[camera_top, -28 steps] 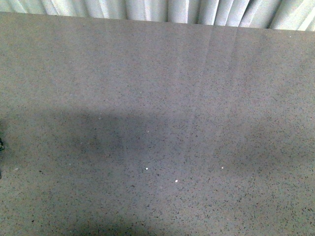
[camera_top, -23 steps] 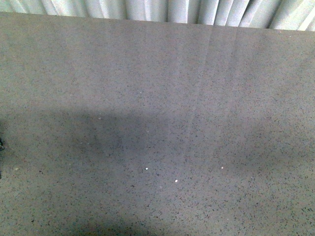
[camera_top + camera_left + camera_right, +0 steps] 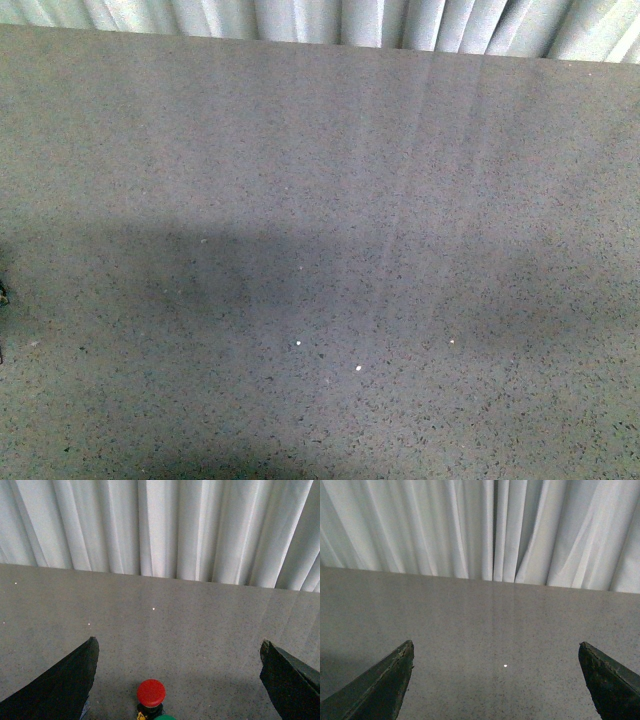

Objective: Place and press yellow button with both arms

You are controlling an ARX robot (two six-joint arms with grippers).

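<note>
Two claws, left gripper (image 3: pixel 178 641) and right gripper (image 3: pixel 495 643), both wide apart and empty; yellow button unseen from nine to three o'clock across my front-view table (image 3: pixel 320 200), so I'd search beside the red button (image 3: pixel 151 692) and green cap (image 3: pixel 165 718) before closing.

The bench (image 3: pixel 320 150) is a flat grey slab, finely flecked with dark grains, and its far edge runs straight along the foot of a pale pleated curtain (image 3: pixel 300 18). A broad soft shadow lies across the half of the bench away from the curtain. A few tiny white specks (image 3: pixel 358 368) dot that shaded part, well apart from one another. In the left wrist view a red-capped button (image 3: pixel 151 692) stands upright on the bench, well away from the curtain. A green cap (image 3: pixel 165 718) shows just beside it, on the side away from the curtain, mostly cut off by the picture's edge.
</note>
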